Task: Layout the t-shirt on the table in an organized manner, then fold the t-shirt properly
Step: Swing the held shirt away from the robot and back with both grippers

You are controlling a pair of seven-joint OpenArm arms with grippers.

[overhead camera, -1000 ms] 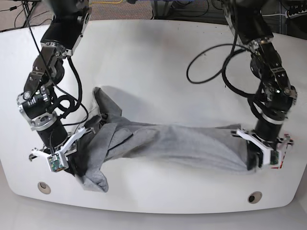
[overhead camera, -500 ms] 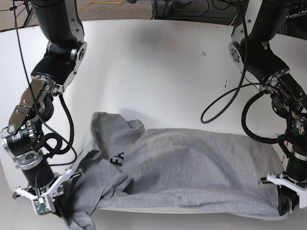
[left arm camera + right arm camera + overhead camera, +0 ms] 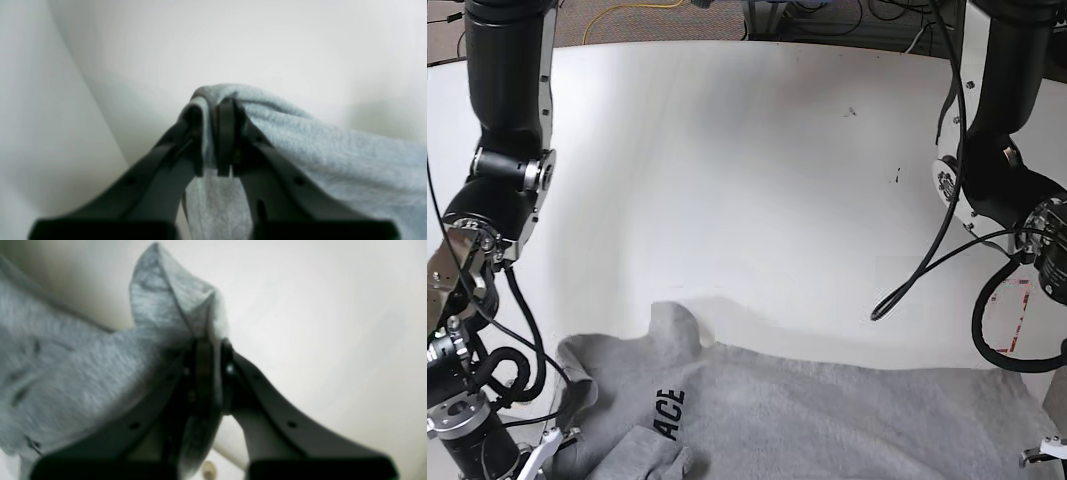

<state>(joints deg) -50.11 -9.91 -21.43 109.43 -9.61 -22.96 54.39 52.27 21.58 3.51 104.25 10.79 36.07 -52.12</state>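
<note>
Base view shows the t-shirt (image 3: 827,415) lifted high above the desk, looking bigger in the lower frame; both fingers (image 3: 227,133) (image 3: 203,373) hold cloth.

A strip of brown carpet (image 3: 607,22) lies well beyond both pairs of jaws, far ahead of them. On it a yellow cable (image 3: 642,5) curls, off toward the side of the left gripper and its jaws. A tangle of black cables (image 3: 827,18) sits equally far off, more toward the jaws of the right gripper.
</note>
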